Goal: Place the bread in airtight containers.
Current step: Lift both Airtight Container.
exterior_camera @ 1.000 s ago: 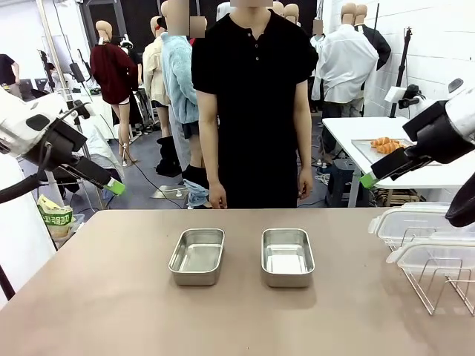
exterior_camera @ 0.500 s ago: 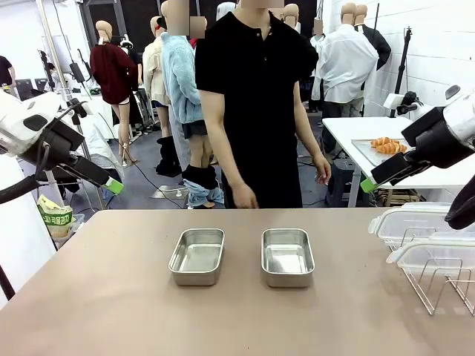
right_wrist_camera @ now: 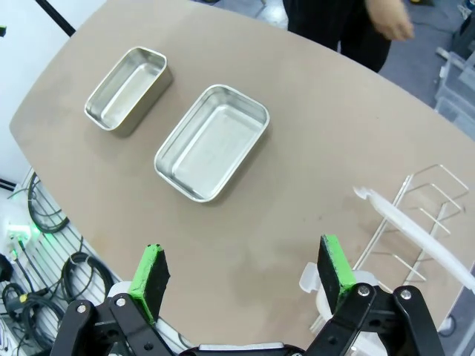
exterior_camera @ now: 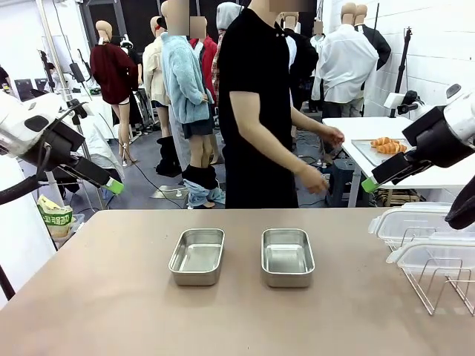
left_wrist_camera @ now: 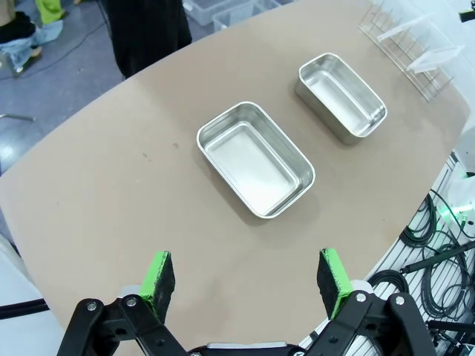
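Two tins (exterior_camera: pixel 197 256) (exterior_camera: pixel 287 256) well apart from jaws | both open, empty | bread (exterior_camera: pixel 386 144) seemingly far behind

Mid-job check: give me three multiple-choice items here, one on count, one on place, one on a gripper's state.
1. How many steel tins stand on the brown table? A one; B two; C three.
2. Where is the bread? A in the tins; B on the tray on the far white table; C on the brown table.
3. How is the left gripper? A open, empty; B shut on a tin; C shut on bread.
Key: 1 B, two tins sit side by side; 2 B, the rolls lie on that tray; 3 A, its jaws stand wide apart, nothing between.
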Available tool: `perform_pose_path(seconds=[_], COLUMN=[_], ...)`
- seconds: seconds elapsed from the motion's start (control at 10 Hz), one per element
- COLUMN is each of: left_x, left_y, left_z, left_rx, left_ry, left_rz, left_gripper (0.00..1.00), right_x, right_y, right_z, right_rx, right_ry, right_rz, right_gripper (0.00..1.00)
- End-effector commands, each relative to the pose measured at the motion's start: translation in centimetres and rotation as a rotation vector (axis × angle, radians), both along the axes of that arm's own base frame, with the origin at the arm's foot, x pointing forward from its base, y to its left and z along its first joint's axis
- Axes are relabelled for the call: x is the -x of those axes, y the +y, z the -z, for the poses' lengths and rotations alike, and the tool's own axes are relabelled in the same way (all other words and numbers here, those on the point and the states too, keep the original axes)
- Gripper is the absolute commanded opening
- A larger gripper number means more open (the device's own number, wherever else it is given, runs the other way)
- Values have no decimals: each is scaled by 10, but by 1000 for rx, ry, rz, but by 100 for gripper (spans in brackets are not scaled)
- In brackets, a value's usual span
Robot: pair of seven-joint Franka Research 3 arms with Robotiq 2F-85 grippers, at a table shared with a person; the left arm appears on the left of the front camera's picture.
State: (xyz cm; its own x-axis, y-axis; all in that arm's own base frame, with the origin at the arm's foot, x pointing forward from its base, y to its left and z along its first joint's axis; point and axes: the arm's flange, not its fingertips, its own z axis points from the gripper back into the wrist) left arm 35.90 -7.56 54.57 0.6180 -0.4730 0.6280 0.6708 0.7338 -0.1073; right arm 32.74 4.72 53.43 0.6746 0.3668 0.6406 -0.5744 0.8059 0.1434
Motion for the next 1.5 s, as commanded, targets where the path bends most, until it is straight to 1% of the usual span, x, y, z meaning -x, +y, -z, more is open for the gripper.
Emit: perform_pose_path(seconds=[0.0, 1.4], left_x=[0, 0], left_y=[1, 1], left_z=[-1, -1], left_rx=[0, 0], left_ry=[-1, -1], left_rz=[10, 10], left_gripper=[100, 100], right_x=[-1, -1], right_y=[1, 1], right_z=[2, 2], right_rx=[-17, -17], right_ry=[7, 7], right_rz=[-12, -12], right_gripper=[100, 100])
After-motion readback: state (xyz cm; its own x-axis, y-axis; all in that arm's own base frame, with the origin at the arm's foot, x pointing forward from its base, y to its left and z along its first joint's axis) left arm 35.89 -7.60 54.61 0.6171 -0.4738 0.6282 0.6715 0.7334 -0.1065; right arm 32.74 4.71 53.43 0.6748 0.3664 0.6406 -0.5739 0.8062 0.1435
